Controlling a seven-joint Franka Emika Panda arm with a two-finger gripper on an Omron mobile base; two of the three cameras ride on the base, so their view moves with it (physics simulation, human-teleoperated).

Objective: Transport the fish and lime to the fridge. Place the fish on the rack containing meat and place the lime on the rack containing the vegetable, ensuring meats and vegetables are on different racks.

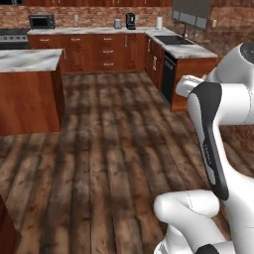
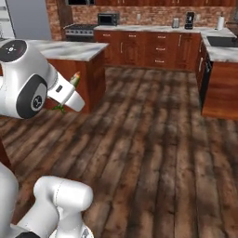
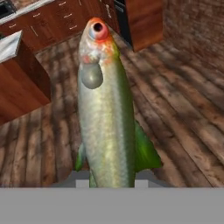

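Observation:
The fish, greenish-yellow with a pale belly and a red-orange head, stands head up between the fingers of my gripper, which is shut on its tail end. In the right base view its head pokes out past the white wrist, high above the wooden floor. A tall grey-silver panel at the back left looks like the fridge. The lime and the racks are out of view.
A marble-topped island with wooden sides stands close to the left of the hand. Cabinets with a microwave, a coffee machine and a sink counter line the back and right. Open wooden floor lies ahead.

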